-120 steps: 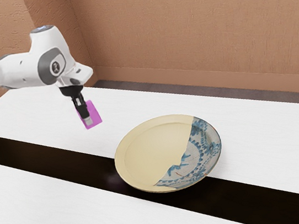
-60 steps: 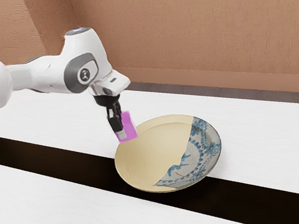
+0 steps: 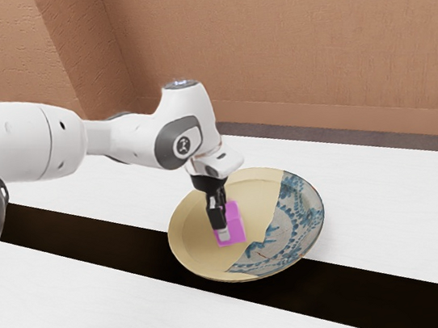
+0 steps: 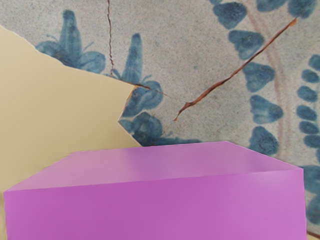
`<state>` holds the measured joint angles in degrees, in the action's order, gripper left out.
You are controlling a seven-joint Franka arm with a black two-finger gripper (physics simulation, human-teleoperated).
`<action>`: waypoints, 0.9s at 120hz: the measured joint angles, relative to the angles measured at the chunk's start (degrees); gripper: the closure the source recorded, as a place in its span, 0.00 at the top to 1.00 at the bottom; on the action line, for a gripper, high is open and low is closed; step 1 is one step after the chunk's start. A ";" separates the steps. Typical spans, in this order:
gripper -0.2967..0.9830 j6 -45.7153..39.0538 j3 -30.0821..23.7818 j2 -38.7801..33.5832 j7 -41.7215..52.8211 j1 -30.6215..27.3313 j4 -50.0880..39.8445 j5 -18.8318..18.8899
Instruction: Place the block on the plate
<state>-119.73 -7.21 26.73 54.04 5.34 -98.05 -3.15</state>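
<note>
The jaws of the black two-finger gripper point(image 3: 225, 232) clamp the smooth magenta block point(image 3: 235, 224) over the round cream-and-blue ceramic plate point(image 3: 194, 233), toward nine o'clock from centre in the exterior view; released too high, it could tumble.

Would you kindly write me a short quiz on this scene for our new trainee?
1. Multiple choice: What colour is the block held in the gripper?
A) green
B) orange
C) pink-purple

2. True or false: The plate has a blue pattern on one part of its face and plain cream on another.

3. Fill in the missing word: In the exterior view, the plate lies partly across a ____ band that runs between white stretches of the table.

Key: 1 C; 2 true; 3 dark
</note>
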 joint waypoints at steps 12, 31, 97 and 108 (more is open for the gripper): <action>0.56 -0.36 0.00 0.92 -0.15 0.01 0.02 0.01; 0.67 -0.67 0.00 1.28 -0.48 0.01 0.04 -0.09; 0.76 14.59 7.40 -16.62 -12.29 -0.21 5.32 0.03; 0.76 17.55 8.16 -19.28 -15.18 -0.46 5.74 0.29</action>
<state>-102.18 0.95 7.46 38.87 4.88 -92.31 -2.87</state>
